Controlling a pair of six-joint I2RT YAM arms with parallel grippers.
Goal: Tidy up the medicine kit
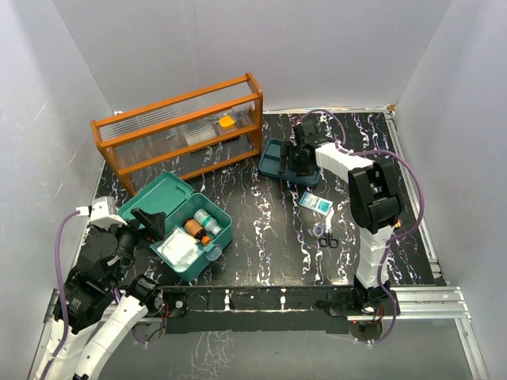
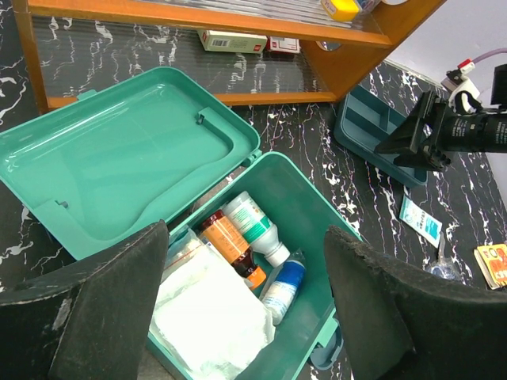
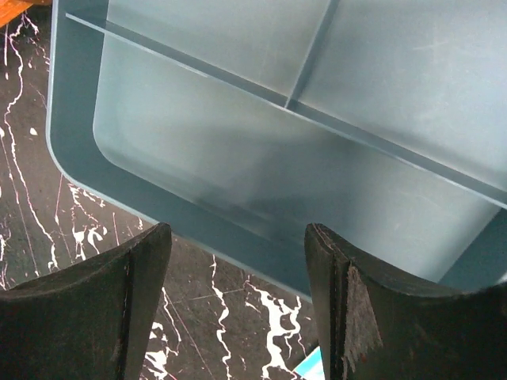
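Your right gripper has its two fingers spread wide with nothing between them. It hangs over the near rim of the tray insert, which lies apart from the box at the back of the table, just beside the end of the wooden rack. Two ribs meet in a T inside the tray.

Your left gripper is spread as well and holds nothing. It hovers over the medicine kit at the front left of the table, whose lid is swung fully back. You have four things in the box: three bottles, namely an orange-brown bottle, a white bottle with a green label and a small blue-and-white bottle, plus one white gauze pad.

On the table between the arms lie one blue-and-white sachet and one pair of scissors.
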